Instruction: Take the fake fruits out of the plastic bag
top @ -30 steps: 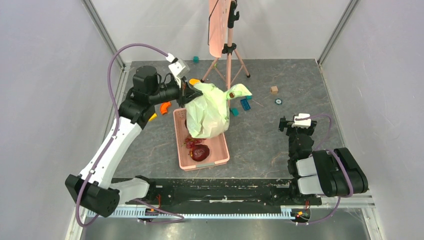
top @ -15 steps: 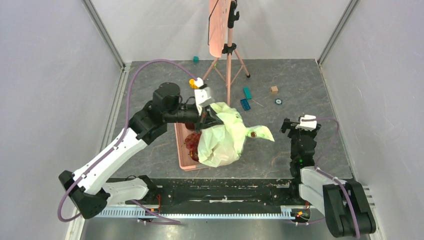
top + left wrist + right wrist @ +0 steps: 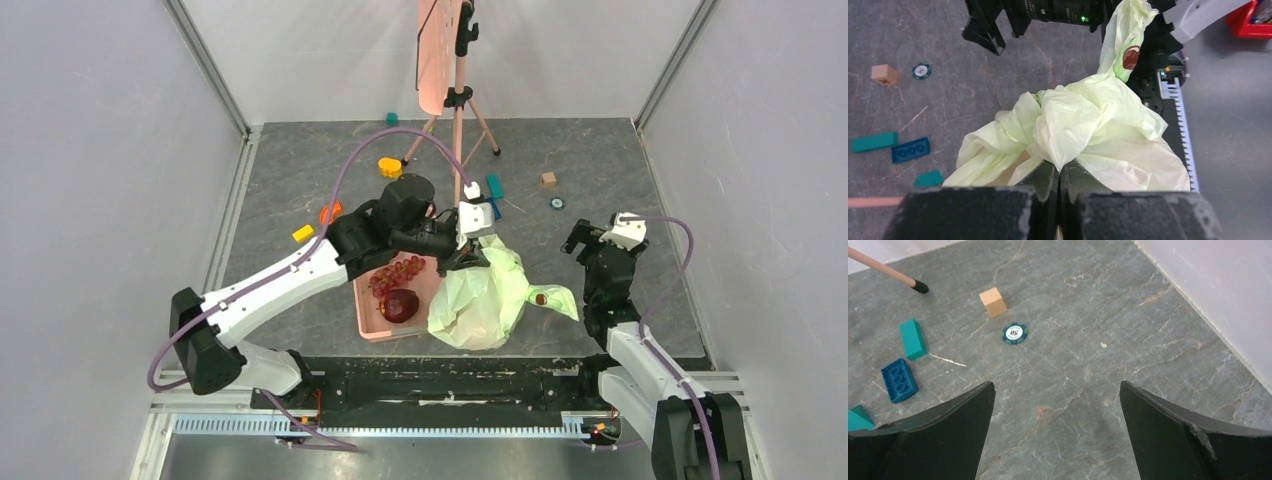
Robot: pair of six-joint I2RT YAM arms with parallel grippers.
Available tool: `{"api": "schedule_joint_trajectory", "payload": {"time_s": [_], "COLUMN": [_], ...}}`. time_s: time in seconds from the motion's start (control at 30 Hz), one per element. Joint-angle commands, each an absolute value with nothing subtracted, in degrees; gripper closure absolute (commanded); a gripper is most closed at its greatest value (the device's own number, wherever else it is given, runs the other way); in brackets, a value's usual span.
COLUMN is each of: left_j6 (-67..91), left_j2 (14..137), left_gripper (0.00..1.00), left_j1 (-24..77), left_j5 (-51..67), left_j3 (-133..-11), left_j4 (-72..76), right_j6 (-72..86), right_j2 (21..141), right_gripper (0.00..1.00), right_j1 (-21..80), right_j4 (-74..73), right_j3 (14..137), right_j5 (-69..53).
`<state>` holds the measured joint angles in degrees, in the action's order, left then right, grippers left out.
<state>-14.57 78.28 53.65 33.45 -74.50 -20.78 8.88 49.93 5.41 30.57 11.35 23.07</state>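
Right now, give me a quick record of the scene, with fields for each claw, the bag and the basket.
Left claw: shut, pinching the bunched top of the plastic bag
Right claw: open, empty, above bare table
Bag: bulging, right of the pink basket in the top view; contents hidden
Basket: purple grapes and a dark maroon fruit

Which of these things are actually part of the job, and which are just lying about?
Job: pink basket, grapes, dark red fruit; pale-green plastic bag, pinched in the shut left end effector; right end effector, open and empty. Any fruits inside are hidden.
Lying about: wooden cube, poker chip, blue brick, teal block, tripod.
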Motion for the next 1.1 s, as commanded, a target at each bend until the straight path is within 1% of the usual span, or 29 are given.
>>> {"api": "schedule_joint_trajectory", "payload": {"time_s": [0.0,0.07,0.17,0.3,0.37,0.5,0.7,0.87,0.97,1.0,1.07], "left_j6": [-21.3,-23.4,-25.1,-27.7,-28.5,-29.0,-26.8,-25.5,-25.6,-25.6,-25.6], "left_j2": [80.9,81.7,80.2,74.9,72.8,69.2,67.0,66.7,66.7,66.6,66.7], "left_gripper": [0.98,0.97,0.95,0.93,0.92,0.88,0.89,0.9,0.91,0.91,0.91], "left_j1": [53.8,53.8,54.2,54.9,55.5,58.4,62.5,64.1,64.4,64.5,64.7], "left_j5": [31.6,31.3,30.2,29.0,26.5,19.3,13.9,10.9,9.9,9.8,9.5], "left_j3": [-76.7,-76.0,-71.2,-62.1,-59.1,-53.4,-46.7,-43.7,-43.5,-43.5,-43.7], "left_j4": [-15.9,-18.3,-18.7,-16.8,-16.9,-17.0,-15.6,-13.7,-13.4,-13.4,-13.3], "right_j6": [11.3,11.4,11.3,12.8,14.2,18.4,23.6,25.9,26.3,26.3,26.3], "right_j2": [50.1,49.8,49.4,50.8,51.6,49.7,43.9,38.6,37.1,36.7,36.0], "right_gripper": [0.02,0.02,0.02,0.02,0.02,0.02,0.02,0.02,0.01,0.05,0.09], "right_j1": [5.3,5.1,4.8,4.6,4.6,4.5,4.6,4.5,4.6,4.6,4.6], "right_j4": [24.1,21.9,18.9,11.7,7.9,3.7,-1.6,-6.1,-9.6,-10.5,-11.8], "right_j3": [14.5,16.2,19.0,24.5,26.2,26.8,25.7,24.9,25.1,25.0,24.3], "right_j5": [22.4,20.7,13.5,-4.2,-11.4,-19.7,-32.8,-39.4,-39.8,-39.8,-40.3]}}
